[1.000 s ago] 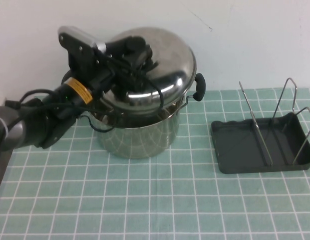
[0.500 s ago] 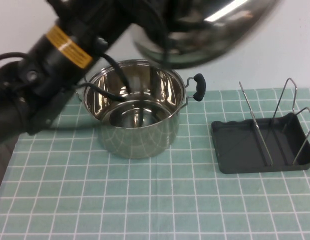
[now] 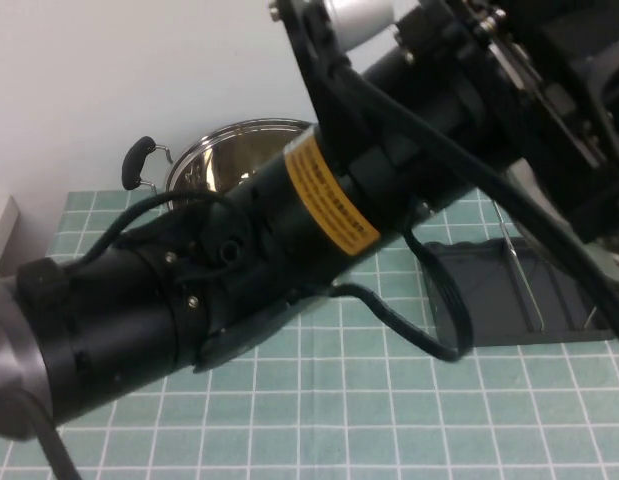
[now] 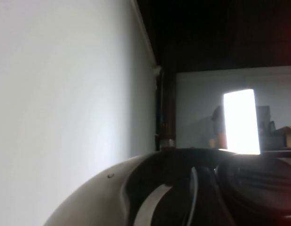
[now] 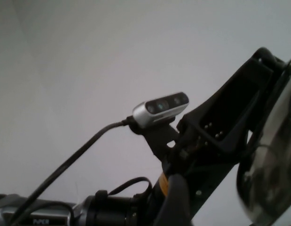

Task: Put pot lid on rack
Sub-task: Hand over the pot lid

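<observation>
My left arm (image 3: 289, 250) crosses the whole high view close to the camera, with my left gripper (image 3: 549, 80) at the upper right, above the rack. The pot lid is mostly hidden in the high view, at the right edge behind the gripper. Its shiny domed surface (image 4: 112, 193) fills the lower part of the left wrist view, right under the gripper, which stays shut on it. Its steel rim (image 5: 272, 160) shows in the right wrist view beside the left gripper. The dark grey rack (image 3: 509, 290) lies at the right, half hidden by the arm. My right gripper is out of the high view; only a dark grey part (image 5: 176, 202) shows.
The open steel pot (image 3: 229, 150) stands at the back left on the green checked cloth (image 3: 389, 420), one black handle (image 3: 139, 160) showing. A white wall rises behind the table.
The left arm lifted the lid off the pot, then swung it up and to the right. The arm now fills the high view and the lid is mostly hidden at the right edge of that view.
</observation>
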`<state>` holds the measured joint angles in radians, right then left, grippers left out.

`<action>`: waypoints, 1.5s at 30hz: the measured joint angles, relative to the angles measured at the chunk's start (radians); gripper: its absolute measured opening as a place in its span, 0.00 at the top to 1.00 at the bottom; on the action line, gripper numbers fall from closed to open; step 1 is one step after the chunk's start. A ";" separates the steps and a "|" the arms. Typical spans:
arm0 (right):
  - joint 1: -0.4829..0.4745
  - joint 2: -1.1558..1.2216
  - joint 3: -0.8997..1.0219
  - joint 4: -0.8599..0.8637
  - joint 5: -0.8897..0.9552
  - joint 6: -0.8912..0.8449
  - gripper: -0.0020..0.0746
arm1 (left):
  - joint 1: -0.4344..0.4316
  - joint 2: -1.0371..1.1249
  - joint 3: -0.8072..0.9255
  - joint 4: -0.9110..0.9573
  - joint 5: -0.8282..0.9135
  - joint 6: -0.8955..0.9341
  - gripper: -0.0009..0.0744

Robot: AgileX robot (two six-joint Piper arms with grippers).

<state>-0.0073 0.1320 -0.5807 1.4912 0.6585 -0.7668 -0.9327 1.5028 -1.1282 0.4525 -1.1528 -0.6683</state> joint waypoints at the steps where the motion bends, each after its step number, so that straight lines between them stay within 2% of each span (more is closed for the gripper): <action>1: 0.000 0.003 0.000 0.004 -0.010 -0.006 0.22 | -0.008 0.000 0.000 0.011 0.000 -0.008 0.54; 5: 0.000 0.010 0.000 0.052 -0.069 -0.023 0.20 | -0.049 0.000 0.000 0.068 0.000 -0.022 0.54; 8: 0.000 0.030 0.000 0.126 -0.092 -0.071 0.27 | -0.065 0.000 0.000 0.101 0.000 -0.022 0.54; 10: 0.000 0.043 0.000 0.167 -0.098 -0.113 0.37 | -0.068 0.000 0.000 0.118 0.000 -0.023 0.54; 15: 0.002 0.053 0.000 0.208 -0.120 -0.218 0.78 | -0.069 0.000 0.000 0.131 0.000 -0.036 0.54; 17: 0.002 0.053 -0.002 0.226 -0.106 -0.236 0.85 | -0.069 0.002 0.000 0.146 0.018 -0.059 0.54; 24: 0.004 0.053 -0.002 0.229 -0.098 -0.283 0.89 | -0.069 0.003 -0.002 0.227 0.075 -0.127 0.54; 26: 0.006 0.053 -0.002 0.229 -0.098 -0.299 0.91 | -0.069 0.003 -0.005 0.249 0.099 -0.160 0.49; 31: 0.006 0.053 -0.002 0.227 -0.148 -0.334 0.92 | -0.069 0.002 -0.006 0.327 0.169 -0.255 0.27; 37: 0.004 0.066 -0.002 0.225 -0.232 -0.379 0.92 | -0.069 -0.009 -0.006 0.408 0.347 -0.315 0.24; 39: 0.004 0.089 -0.002 0.225 -0.220 -0.412 0.92 | -0.069 -0.025 -0.006 0.445 0.449 -0.347 0.26; 41: 0.004 0.128 -0.002 0.225 -0.199 -0.428 0.92 | -0.069 -0.053 -0.006 0.534 0.568 -0.395 0.35; 44: 0.004 0.212 -0.002 0.225 -0.148 -0.443 0.92 | -0.069 -0.122 -0.006 0.782 0.751 -0.577 0.60; 45: 0.004 0.249 -0.002 0.223 -0.133 -0.455 0.92 | -0.069 -0.146 -0.006 0.905 0.787 -0.665 0.72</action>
<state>-0.0031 0.3807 -0.5823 1.7140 0.5259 -1.2216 -1.0020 1.3569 -1.1345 1.3572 -0.3660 -1.3330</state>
